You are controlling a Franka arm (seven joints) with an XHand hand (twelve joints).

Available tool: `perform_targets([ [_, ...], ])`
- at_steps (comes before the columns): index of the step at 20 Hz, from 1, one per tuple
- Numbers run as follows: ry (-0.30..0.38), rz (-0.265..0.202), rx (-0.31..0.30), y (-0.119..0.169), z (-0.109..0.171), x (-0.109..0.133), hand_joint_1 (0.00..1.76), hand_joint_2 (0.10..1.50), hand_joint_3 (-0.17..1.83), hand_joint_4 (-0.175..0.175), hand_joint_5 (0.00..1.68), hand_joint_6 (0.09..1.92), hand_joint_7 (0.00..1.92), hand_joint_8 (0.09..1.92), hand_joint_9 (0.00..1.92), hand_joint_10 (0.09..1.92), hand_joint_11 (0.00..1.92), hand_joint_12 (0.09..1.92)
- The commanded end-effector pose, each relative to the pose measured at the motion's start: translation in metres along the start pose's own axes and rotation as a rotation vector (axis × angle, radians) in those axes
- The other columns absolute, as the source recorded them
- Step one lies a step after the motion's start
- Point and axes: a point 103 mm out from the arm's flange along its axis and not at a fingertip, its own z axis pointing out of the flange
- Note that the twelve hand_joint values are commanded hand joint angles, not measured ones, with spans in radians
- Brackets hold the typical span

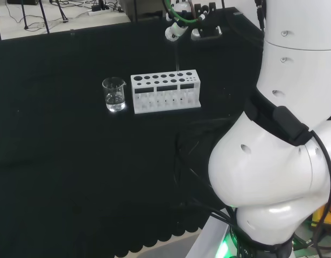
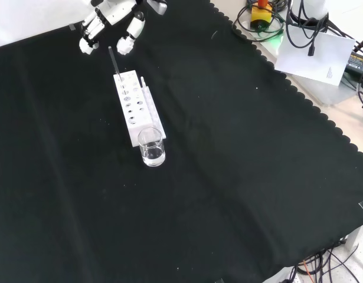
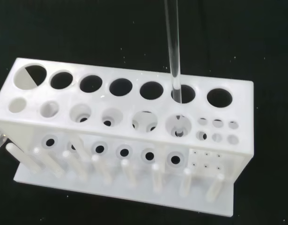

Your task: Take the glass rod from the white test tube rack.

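The white test tube rack (image 1: pixel 165 92) stands on the black cloth; it also shows from the front (image 2: pixel 136 106) and close up in the wrist view (image 3: pixel 129 122). A clear glass rod (image 3: pixel 173 51) stands upright in one of its holes near one end. From the front, the rod (image 2: pixel 114 62) rises from the rack's far end. The hand (image 2: pixel 110 17) hangs just above it, with fingertips (image 2: pixel 124 46) lowered on either side of the rod's top and a gap showing to each. From the head view the hand (image 1: pixel 177 27) is over the rod (image 1: pixel 178 56).
A small glass beaker (image 1: pixel 114 94) with some clear liquid stands against the rack's other end, nearest the camera in the front view (image 2: pixel 151 147). The arm's white links (image 1: pixel 278 134) take up the right of the head view. The cloth's scalloped edge (image 2: pixel 299 94) runs along the right in the front view.
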Motion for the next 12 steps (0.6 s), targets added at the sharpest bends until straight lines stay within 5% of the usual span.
perform_targets([
  [1, 0.010, -0.004, 0.005, 0.0042, 0.0082, -0.0043, 0.59, 1.29, -0.17, -0.175, 0.14, 0.09, 0.33, 0.98, 0.41, 0.95, 0.19, 1.39],
  [10, 0.012, -0.022, -0.002, 0.0053, 0.0117, 0.0007, 0.66, 1.29, -0.17, -0.175, 0.36, 0.10, 0.61, 0.94, 0.75, 0.90, 0.49, 1.32],
  [12, 0.010, -0.030, 0.006, 0.0051, 0.0118, 0.0005, 0.70, 1.29, -0.17, -0.175, 0.42, 0.26, 0.70, 0.92, 0.87, 0.89, 0.57, 1.30],
])
